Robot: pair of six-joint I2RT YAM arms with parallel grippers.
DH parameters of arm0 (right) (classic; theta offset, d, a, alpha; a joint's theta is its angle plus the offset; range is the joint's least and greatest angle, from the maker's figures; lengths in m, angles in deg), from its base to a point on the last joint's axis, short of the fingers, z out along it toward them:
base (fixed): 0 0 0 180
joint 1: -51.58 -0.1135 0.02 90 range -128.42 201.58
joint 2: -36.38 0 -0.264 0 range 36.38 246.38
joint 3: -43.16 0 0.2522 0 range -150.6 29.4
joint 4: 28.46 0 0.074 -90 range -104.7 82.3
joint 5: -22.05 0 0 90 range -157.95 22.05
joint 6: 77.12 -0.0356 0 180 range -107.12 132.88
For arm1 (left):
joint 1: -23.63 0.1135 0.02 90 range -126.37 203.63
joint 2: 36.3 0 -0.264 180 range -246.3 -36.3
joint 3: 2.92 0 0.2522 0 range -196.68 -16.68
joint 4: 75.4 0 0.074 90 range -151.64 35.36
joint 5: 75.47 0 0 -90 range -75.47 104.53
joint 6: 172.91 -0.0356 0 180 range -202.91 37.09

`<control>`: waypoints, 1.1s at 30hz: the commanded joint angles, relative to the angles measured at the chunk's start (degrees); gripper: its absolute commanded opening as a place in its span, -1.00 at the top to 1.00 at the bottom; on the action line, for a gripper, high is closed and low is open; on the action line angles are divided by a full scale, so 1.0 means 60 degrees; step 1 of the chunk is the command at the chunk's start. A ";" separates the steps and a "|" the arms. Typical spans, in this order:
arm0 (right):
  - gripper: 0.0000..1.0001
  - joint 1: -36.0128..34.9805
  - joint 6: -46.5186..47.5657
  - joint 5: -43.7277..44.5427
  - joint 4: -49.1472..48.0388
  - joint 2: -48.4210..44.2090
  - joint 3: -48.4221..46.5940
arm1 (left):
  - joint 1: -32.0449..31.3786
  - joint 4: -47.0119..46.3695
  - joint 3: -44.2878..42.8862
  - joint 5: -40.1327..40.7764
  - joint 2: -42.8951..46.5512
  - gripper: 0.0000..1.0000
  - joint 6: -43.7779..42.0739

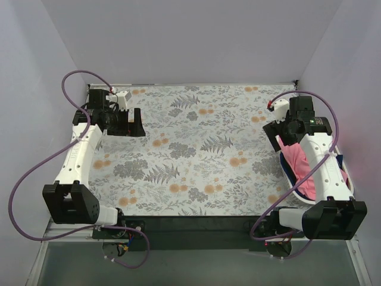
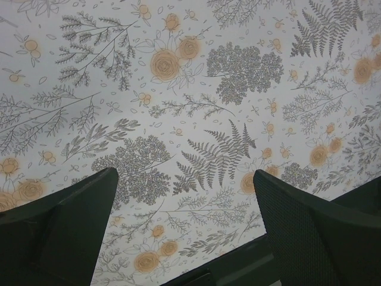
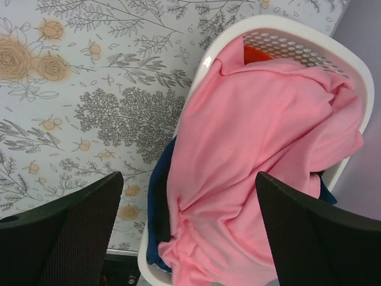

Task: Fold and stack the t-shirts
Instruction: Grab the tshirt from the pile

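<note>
Right pincer [image 3: 189, 176] hangs spread wide above the salmon-pink t-shirt [image 3: 262, 137] in the basket [image 3: 297, 39]; left pincer [image 2: 184, 174] gapes over tablecloth [image 2: 196, 77].

Salmon-pink t-shirt [image 3: 262, 137], dark blue t-shirt [image 3: 156, 205], white basket [image 3: 286, 22], grey-and-orange floral tablecloth [image 1: 196, 149]
</note>
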 commanded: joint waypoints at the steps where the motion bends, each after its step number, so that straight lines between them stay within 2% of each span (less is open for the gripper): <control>1: -0.97 0.0052 0.0056 0.0780 -0.0068 -0.0298 -0.0361 | -0.0393 0.0335 -0.0734 0.0317 -0.0027 -0.96 -0.0235; 8: -0.97 0.0738 -0.0062 0.1149 -0.0039 0.0067 -0.0873 | -0.0656 0.0995 -0.1877 0.0332 -0.0906 -0.97 -0.0367; 14: -0.97 0.2392 0.0113 -0.0096 0.0400 0.0771 -0.1780 | -0.1008 0.1112 -0.2200 0.0552 -0.1141 -0.97 -0.0323; 19: -0.97 0.3185 0.0436 -0.0564 0.0445 0.1107 -0.1826 | -0.1169 0.1025 -0.2186 0.0552 -0.1258 -0.96 -0.0265; 30: -0.97 0.3890 0.0641 -0.1005 0.0372 0.2206 -0.1826 | -0.1389 0.0878 -0.2098 0.0522 -0.1258 -0.96 -0.0148; 33: -0.88 0.3904 0.0627 -0.1034 0.0372 0.2426 -0.1855 | -0.1404 0.0835 -0.2039 0.0508 -0.1258 -0.96 -0.0162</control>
